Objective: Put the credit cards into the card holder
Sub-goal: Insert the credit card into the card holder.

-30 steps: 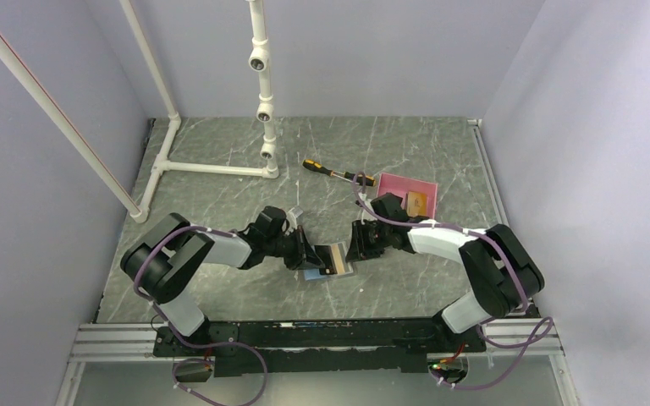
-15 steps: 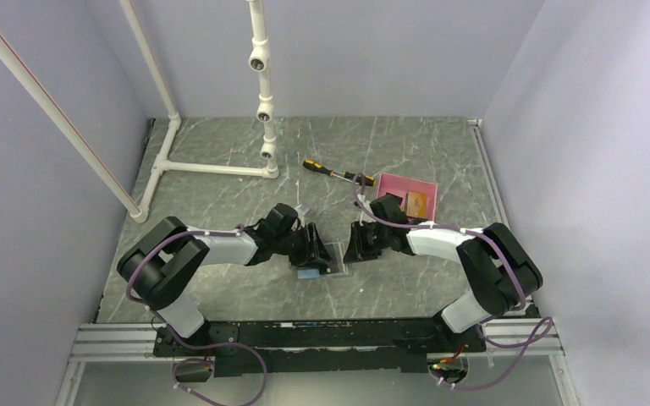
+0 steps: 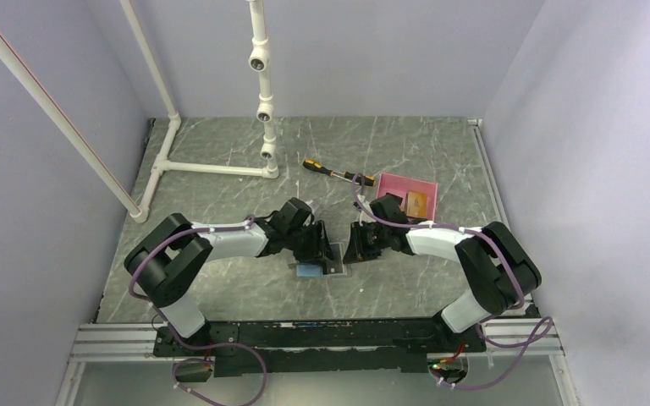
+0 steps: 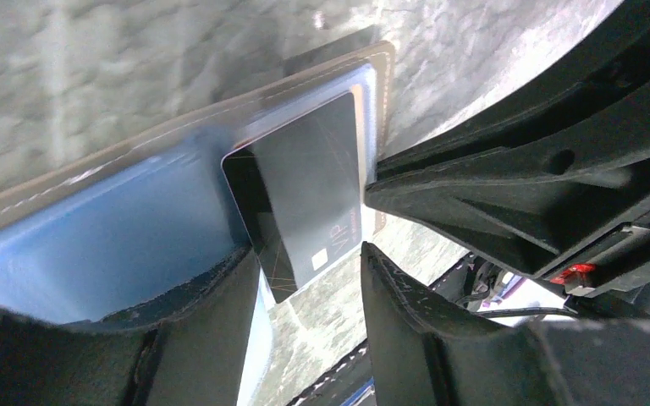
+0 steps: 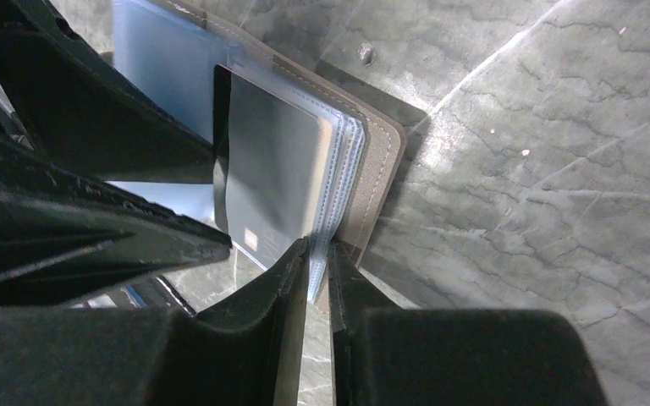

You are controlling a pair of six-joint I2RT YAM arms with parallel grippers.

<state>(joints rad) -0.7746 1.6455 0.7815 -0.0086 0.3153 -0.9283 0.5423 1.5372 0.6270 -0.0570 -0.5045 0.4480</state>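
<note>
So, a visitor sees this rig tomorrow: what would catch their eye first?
The right gripper and left gripper meet over the open card holder, centre front: the right pinches its clear pocket edge, the left stands open around a dark card partly in. Behind right, a pink tray holds a tan card.

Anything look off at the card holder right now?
Yes: the dark card sits only partway in the card holder, one end poking past its edge. The right end effector grips the holder's edge; the left end effector stands open around the card's protruding end.
</note>
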